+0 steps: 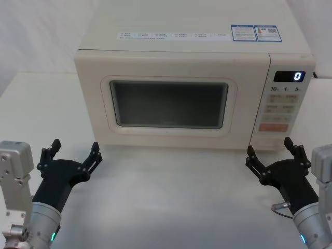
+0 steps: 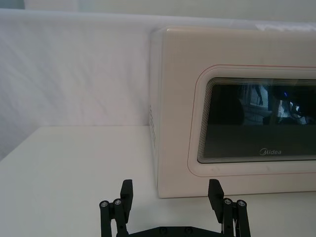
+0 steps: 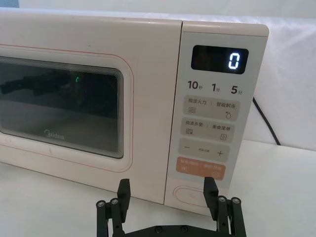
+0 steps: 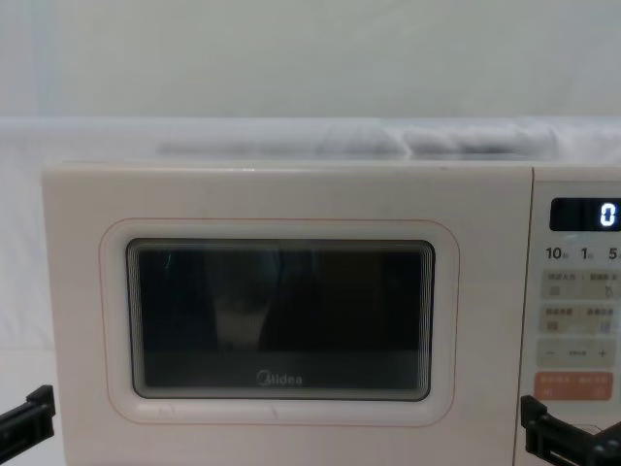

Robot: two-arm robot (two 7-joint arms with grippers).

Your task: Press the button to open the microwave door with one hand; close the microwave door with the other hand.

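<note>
Jaws on both grippers stand spread wide and hold nothing. Right gripper hovers low in front of the microwave's control panel, with the button, a wide oblong lying sideways beneath the orange key, just ahead of its fingertips and between them. Left gripper waits near the opposite front corner, facing the shut microwave door. Judging by position, the right arm is much nearer the button, so a short forward push looks likely.
</note>
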